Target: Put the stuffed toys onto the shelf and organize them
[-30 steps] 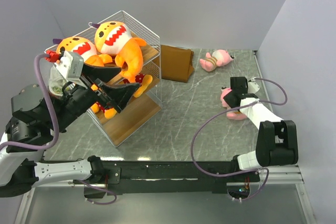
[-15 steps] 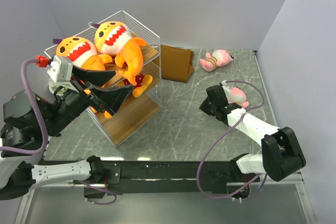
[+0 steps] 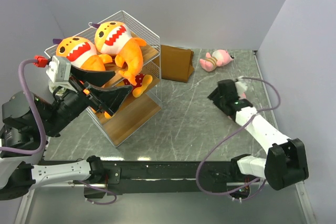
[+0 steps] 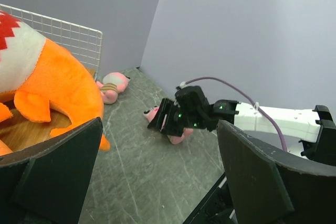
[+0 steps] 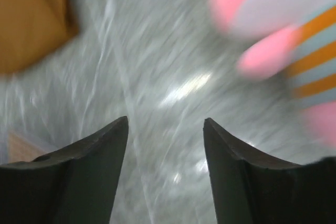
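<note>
Two big orange sharks (image 3: 113, 43) lie on the top tier of the white wire shelf (image 3: 149, 35). A small orange-headed toy in red dotted clothes (image 3: 137, 81) sits on the middle board; a second one is mostly hidden behind my left gripper (image 3: 121, 81), which is open and empty in front of the shelf. One pink toy (image 3: 216, 59) lies at the back. My right gripper (image 3: 219, 94) is open and empty just above the table, over the other pink toy (image 4: 178, 136). The right wrist view shows the near pink toy (image 5: 273, 14), blurred.
A brown folded bag (image 3: 176, 62) stands right of the shelf, between it and the back pink toy. Grey walls close in the table at the back and right. A shark's side (image 4: 47, 82) fills the left of the left wrist view.
My right gripper swung left off the near pink toy, then came back right over it. My left gripper drew back a little from the shelf, still open.
</note>
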{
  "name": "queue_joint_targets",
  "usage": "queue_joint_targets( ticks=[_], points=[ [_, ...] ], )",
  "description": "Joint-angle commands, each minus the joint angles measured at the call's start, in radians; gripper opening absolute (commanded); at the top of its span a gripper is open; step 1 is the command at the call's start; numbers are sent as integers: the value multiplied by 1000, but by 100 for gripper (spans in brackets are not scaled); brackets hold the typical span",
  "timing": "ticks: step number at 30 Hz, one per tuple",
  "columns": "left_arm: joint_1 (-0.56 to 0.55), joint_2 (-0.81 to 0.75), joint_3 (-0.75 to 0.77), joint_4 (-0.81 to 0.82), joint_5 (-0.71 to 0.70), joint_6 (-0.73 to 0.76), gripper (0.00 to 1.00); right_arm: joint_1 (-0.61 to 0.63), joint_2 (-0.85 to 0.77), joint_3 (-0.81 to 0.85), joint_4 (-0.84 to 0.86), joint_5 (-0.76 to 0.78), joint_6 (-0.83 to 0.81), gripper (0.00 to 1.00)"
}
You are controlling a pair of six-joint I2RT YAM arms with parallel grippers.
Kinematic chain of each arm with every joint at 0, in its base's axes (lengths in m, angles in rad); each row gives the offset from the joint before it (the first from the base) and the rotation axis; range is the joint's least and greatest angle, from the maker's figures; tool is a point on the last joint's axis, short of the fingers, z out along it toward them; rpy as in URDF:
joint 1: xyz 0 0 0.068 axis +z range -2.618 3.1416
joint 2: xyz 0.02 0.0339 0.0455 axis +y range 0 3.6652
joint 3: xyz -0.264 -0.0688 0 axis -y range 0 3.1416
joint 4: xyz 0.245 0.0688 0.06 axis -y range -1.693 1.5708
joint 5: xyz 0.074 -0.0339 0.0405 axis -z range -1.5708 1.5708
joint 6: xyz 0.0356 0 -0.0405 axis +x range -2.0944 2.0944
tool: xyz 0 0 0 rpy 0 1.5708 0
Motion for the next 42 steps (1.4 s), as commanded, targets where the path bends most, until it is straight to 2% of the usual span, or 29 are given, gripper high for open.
queue_joint_targets(
  ticks=[1, 4, 9, 13, 18, 21, 22, 24, 25, 27, 28, 30, 34, 39, 40, 41, 42],
  points=[
    [-3, -4, 9, -10, -5, -26, 97, -147, -42, 62, -100, 93, -49, 71],
    [-3, -7, -5, -10, 36, -37, 95, -208, -43, 77, -125, 139, -93, 78],
    [-3, 56, 16, -41, 174, -49, 85, -271, 19, 90, -114, 64, -129, 80],
    [-3, 87, 12, -32, 261, -57, 84, -277, 81, 110, -113, 78, -144, 80],
    [-3, 4, -97, 65, 294, -84, 88, -280, 165, 76, -42, 22, -161, 78],
    [-3, 2, -152, 76, 335, -107, 90, -280, 193, 51, 1, 3, -172, 69],
    [-3, 2, -166, 80, 338, -113, 90, -280, 198, 39, 13, -11, -178, 59],
    [-7, -18, -220, 97, 324, -127, 92, -280, 205, 30, 44, -20, -193, 44],
    [-10, -28, -240, 125, 323, -127, 93, -280, 204, 21, 53, -31, -198, 30],
    [-15, -54, -281, 130, 312, -129, 94, -276, 190, 7, 84, -45, -215, 18],
    [-17, -61, -292, 125, 294, -130, 95, -271, 185, -5, 91, -48, -219, 8],
    [-18, -73, -321, 128, 291, -133, 96, -268, 175, -18, 114, -64, -230, 0],
    [-24, -91, -369, 179, 318, -135, 99, -227, 162, -41, 133, -104, -232, 0],
    [-33, -85, -398, 212, 327, -132, 100, -165, 115, -42, 81, -59, -177, 0],
    [-38, -81, -397, 212, 330, -129, 97, -165, 103, -35, 70, -51, -149, 0],
    [-40, -76, -393, 212, 335, -127, 97, -167, 83, -25, 38, -37, -140, 3],
    [-41, -70, -390, 214, 335, -124, 97, -168, 75, -16, 19, -5, -132, 12]
  ],
)
